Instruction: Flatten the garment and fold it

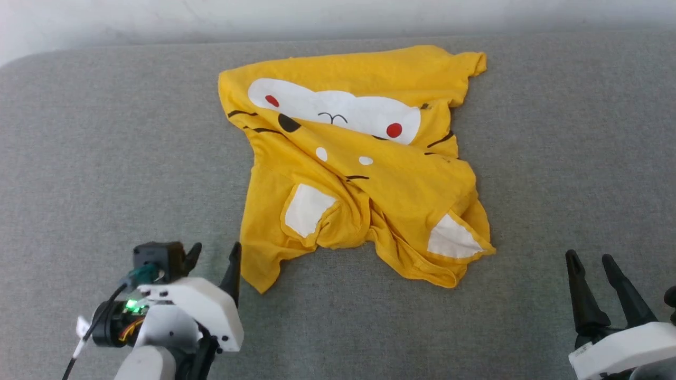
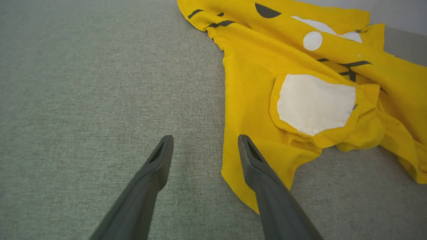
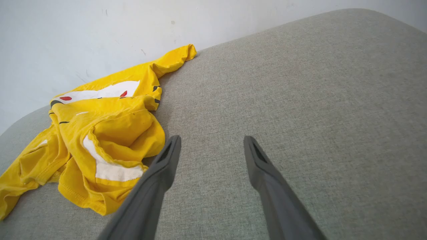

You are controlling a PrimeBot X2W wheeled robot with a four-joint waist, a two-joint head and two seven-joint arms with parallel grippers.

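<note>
Loosely crumpled yellow garment (image 1: pixel 364 174) on grey surface (image 1: pixel 105 158), left gripper (image 1: pixel 216 246) spread apart, right gripper (image 1: pixel 590 256) spread apart

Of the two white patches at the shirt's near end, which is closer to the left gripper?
The squarish patch, on the robot's left; the triangular patch lies toward the right gripper.

The bunched garment (image 1: pixel 364 174) is lying in the middle of the gray cloth top (image 1: pixel 105 158). Bare cloth is stretching wide on both sides. A white wall (image 1: pixel 338 16) is standing behind.
</note>
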